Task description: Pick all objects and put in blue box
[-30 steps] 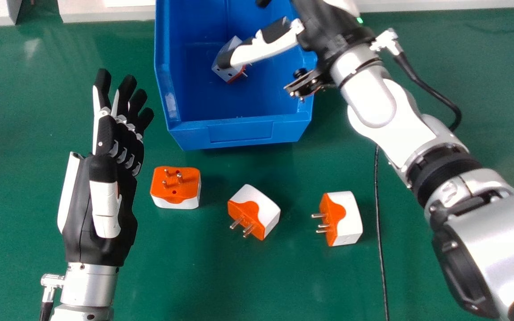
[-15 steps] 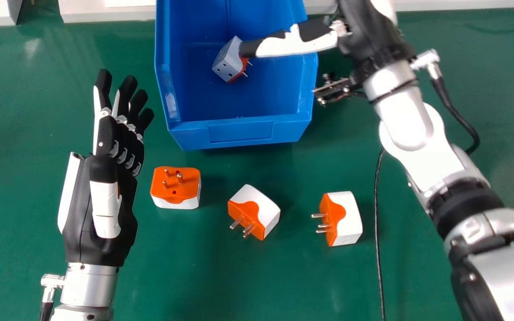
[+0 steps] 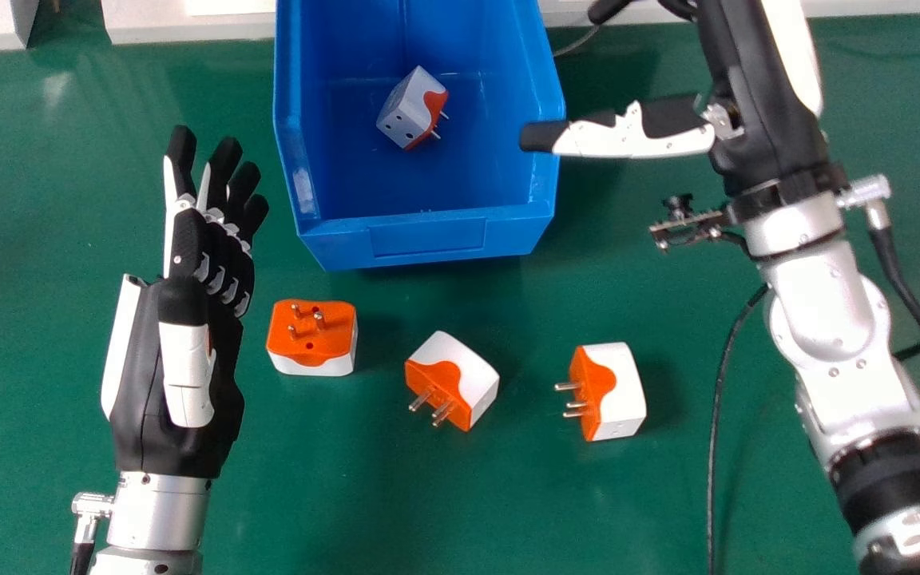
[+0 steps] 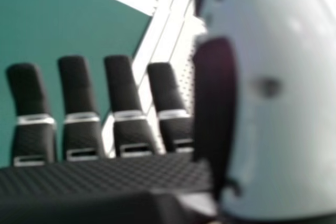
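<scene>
Fingers point(image 4: 74, 85) straight, thumb outstretched on the half-open right hand point(image 3: 767, 112)

This looks like a robot lab, or a room for testing robots. A silver left arm point(image 3: 158, 511) and a silver right arm point(image 3: 827, 311) are over a flat green table top point(image 3: 308, 495). Both arms have thick black wires plugged in, and a little bare circuit board point(image 3: 695, 229) sits out by the right wrist. A thin black cable point(image 3: 710, 511) lies on the green. Three orange and white plug adapters point(image 3: 620, 391) are spaced out near a plain blue box point(image 3: 428, 235), like things set out for a test.
</scene>
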You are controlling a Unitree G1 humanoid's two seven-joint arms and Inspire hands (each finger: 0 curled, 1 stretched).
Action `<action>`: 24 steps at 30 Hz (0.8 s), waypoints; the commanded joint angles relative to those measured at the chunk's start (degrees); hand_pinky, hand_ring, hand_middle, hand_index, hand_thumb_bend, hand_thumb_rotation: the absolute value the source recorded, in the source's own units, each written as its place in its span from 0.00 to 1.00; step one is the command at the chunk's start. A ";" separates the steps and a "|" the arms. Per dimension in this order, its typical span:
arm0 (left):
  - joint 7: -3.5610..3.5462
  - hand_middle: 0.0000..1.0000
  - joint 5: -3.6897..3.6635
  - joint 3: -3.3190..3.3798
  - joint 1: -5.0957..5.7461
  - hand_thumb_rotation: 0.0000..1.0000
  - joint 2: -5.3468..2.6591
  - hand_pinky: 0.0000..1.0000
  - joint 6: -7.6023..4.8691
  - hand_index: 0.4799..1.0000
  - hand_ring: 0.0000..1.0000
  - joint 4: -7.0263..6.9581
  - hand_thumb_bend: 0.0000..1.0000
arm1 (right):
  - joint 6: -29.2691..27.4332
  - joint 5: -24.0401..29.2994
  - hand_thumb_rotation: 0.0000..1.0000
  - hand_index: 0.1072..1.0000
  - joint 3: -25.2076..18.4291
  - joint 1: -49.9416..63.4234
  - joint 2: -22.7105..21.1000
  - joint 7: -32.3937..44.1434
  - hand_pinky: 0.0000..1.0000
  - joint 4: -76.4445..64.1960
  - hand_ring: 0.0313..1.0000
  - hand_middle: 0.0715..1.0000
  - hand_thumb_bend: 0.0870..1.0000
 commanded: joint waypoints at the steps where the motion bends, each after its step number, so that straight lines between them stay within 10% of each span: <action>1: -0.14 1.00 0.08 0.28 0.08 1.00 0.18 1.00 -1.05 1.00 0.99 -0.65 0.89 | -1.81 2.07 0.13 0.67 -1.77 1.72 -1.36 0.39 0.50 -2.85 0.61 0.65 0.93; 24: -1.05 1.00 -0.41 0.38 1.67 1.00 0.29 1.00 -0.50 1.00 1.00 -1.86 0.88 | -3.48 2.81 0.12 0.68 -5.56 23.86 -3.05 1.91 0.49 -12.68 0.61 0.68 0.91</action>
